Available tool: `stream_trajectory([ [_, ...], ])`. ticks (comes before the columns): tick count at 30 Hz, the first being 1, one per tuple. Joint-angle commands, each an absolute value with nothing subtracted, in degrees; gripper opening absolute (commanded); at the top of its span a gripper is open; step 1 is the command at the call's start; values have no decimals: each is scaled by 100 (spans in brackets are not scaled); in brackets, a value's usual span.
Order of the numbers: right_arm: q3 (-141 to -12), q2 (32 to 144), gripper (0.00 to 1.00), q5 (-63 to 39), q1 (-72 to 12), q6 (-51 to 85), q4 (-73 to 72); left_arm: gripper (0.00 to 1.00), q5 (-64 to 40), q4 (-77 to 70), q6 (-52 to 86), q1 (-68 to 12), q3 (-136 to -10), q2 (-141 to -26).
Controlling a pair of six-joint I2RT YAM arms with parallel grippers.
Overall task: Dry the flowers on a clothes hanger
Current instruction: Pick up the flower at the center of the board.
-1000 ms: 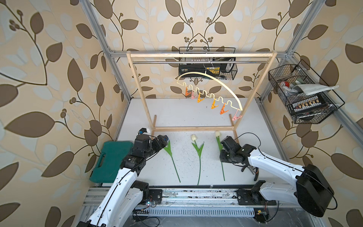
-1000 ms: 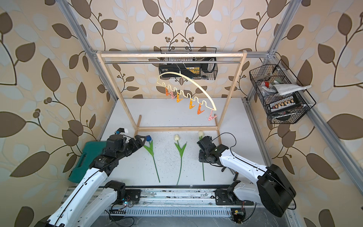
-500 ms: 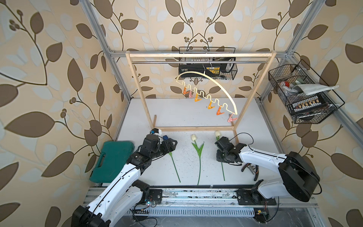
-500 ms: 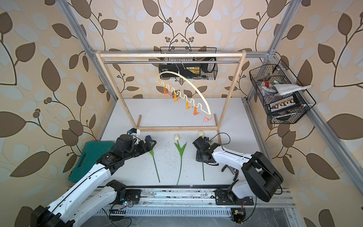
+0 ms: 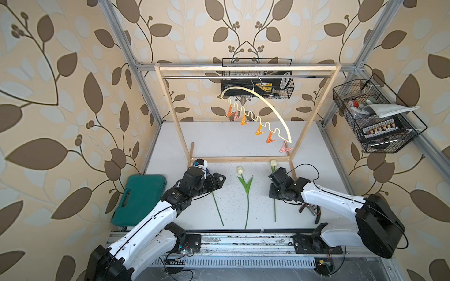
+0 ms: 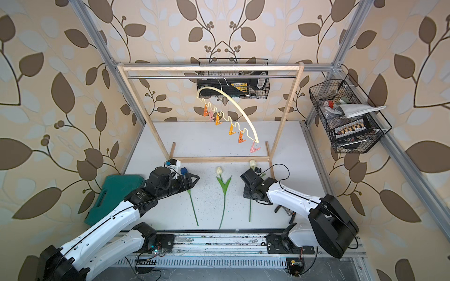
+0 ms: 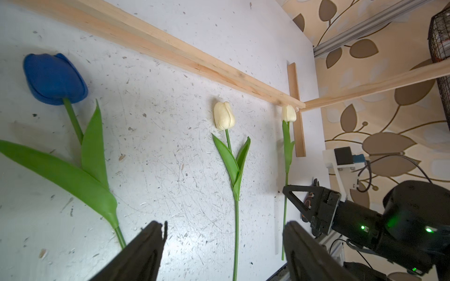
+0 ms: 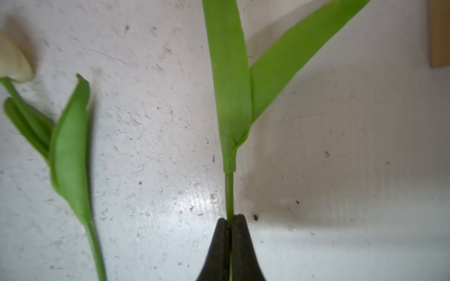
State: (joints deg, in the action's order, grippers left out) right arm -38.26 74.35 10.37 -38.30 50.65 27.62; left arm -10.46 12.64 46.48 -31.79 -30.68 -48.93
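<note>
blue tulip head [image 6: 183,171] half behind left arm [image 6: 155,189] in a top view; middle tulip [image 8: 69,158] blurred, head cropped

Scuffed white table [image 5: 231,138]: three flowers [image 5: 246,186] flat, wooden rack [image 5: 238,159] behind.

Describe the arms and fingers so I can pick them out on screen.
Both the left arm and right arm have white shells, black joints and thin black cables along them. The fingers are black, triangular and tapered. White camera mounts sit at the wrists; green lights glow on the right wrist.
</note>
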Motion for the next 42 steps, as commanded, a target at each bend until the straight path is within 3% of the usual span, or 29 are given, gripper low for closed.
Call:
stream_trajectory([
  [1, -3841, 6896, 0, 917, -3876, 5426, 2908, 81, -1059, 873, 4452, -3384, -3250, -4948],
  [6, -3787, 6082, 0, 922, -3867, 5908, 3082, 79, -1310, 581, 4205, -3745, -3351, -5044],
  [10, -3504, 5631, 0, 326, -3875, 6860, 2459, 78, -1701, 31, 3886, -4269, -3382, -5268],
  [16, -3219, 5501, 0, -159, -3900, 8108, 1467, 64, -2014, -412, 3813, -4860, -3578, -5777],
  [42, -3953, 5531, 0, 639, -4008, 7725, 2014, 51, -2085, -1605, 4306, -5807, -4048, -7776],
])
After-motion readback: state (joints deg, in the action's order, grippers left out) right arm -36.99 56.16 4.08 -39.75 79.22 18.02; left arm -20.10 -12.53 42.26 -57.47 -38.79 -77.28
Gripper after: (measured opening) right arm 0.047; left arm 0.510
